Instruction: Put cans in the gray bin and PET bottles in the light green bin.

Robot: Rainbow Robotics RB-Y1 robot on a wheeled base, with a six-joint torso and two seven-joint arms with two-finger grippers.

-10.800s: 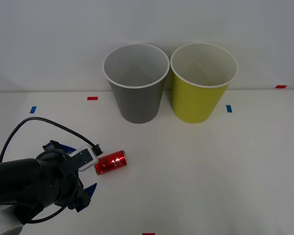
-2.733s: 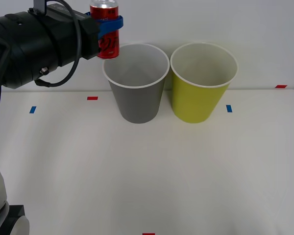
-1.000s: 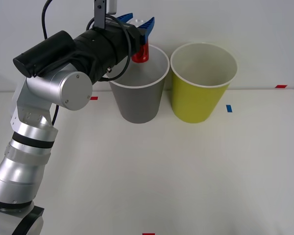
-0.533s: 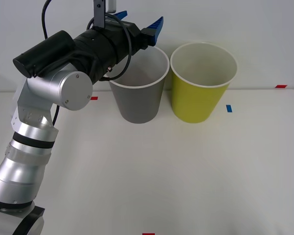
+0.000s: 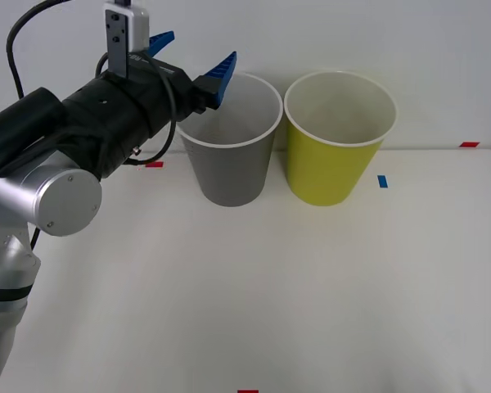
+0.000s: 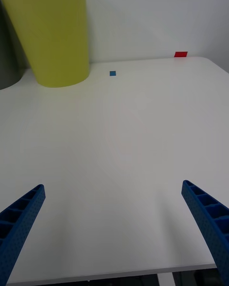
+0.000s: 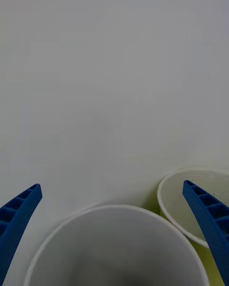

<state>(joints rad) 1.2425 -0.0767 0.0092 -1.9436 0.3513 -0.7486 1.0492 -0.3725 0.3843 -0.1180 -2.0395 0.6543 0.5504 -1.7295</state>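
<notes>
Fingers of the left gripper (image 5: pixel 190 56) stand spread wide and empty in the front view, raised just off the near-left rim of the gray bin (image 5: pixel 227 139), with the green bin (image 5: pixel 340 137) beside it on the counter (image 5: pixel 311 286). No can lies on the counter or between the fingers, so I judge it is down inside the gray bin, though its floor is hidden from this angle. The risk from here is the arm: one blue finger sits close to the white rim, and a low or careless pull back could clip the rim and tip or shove the bin into its neighbour. In the right wrist view, the right gripper (image 6: pixel 114 229) hangs low over bare counter, its fingers (image 6: pixel 19 219) wide apart and holding nothing, well apart from the green bin (image 6: pixel 52 33). In the left wrist view, the left fingers (image 7: pixel 16 219) frame the gray bin's mouth (image 7: pixel 114 248) from above; only pale wall shows within, the can's resting place being hidden.
</notes>
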